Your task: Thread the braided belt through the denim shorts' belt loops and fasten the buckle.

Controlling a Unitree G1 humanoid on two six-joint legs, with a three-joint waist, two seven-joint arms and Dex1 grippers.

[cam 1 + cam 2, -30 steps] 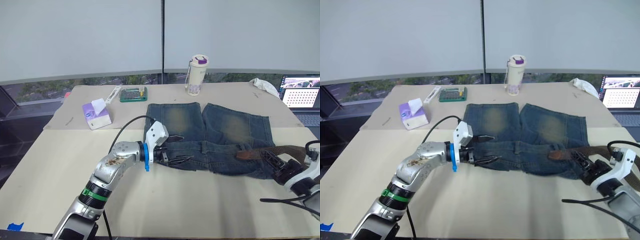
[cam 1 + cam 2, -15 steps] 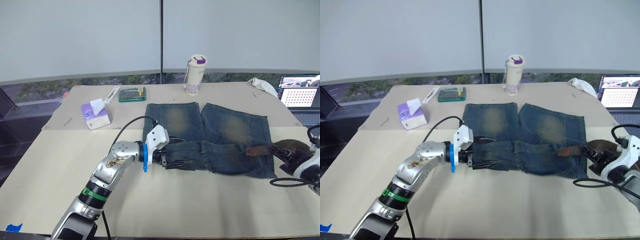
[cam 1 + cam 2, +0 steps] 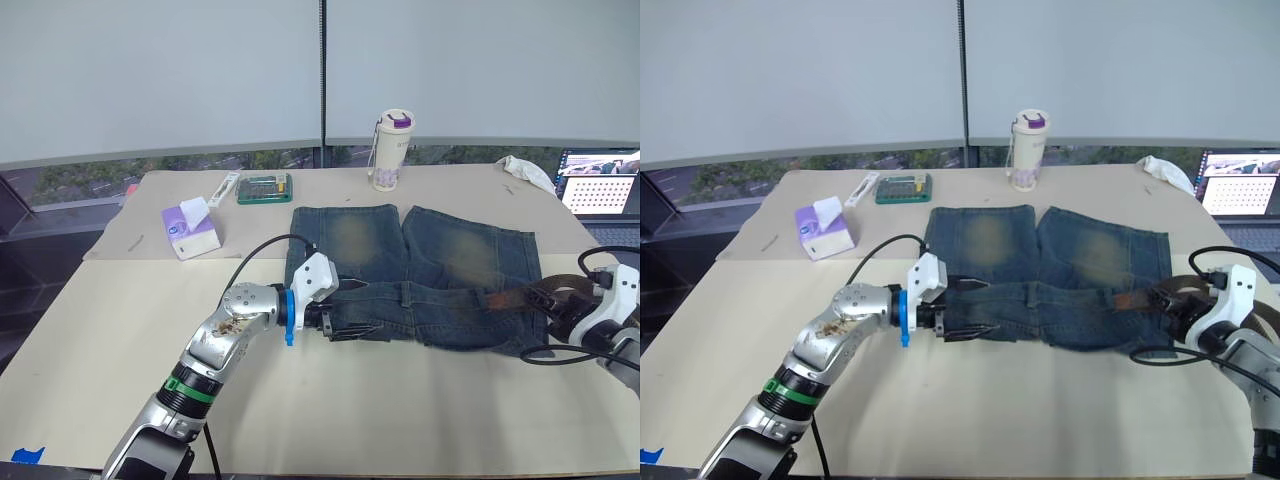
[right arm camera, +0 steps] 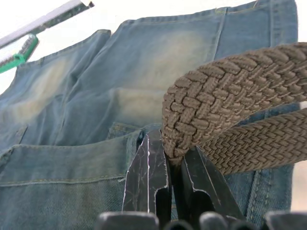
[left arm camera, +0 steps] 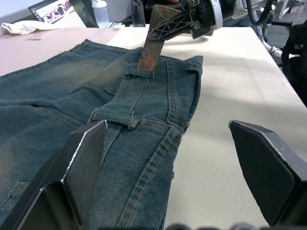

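Braided belt pinched in right tool; left tool released, apparently beside shorts.

Beige table before blinded windows

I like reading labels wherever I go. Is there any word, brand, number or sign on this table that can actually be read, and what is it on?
None can be read.
Purple tissue pack: print too small to read.
Bottle with purple lid: a pattern, no legible words.
Laptop screen: rows of small marks, too blurred to read.
Green case: no legible label.
Denim shorts and braided belt: no tag or lettering visible.
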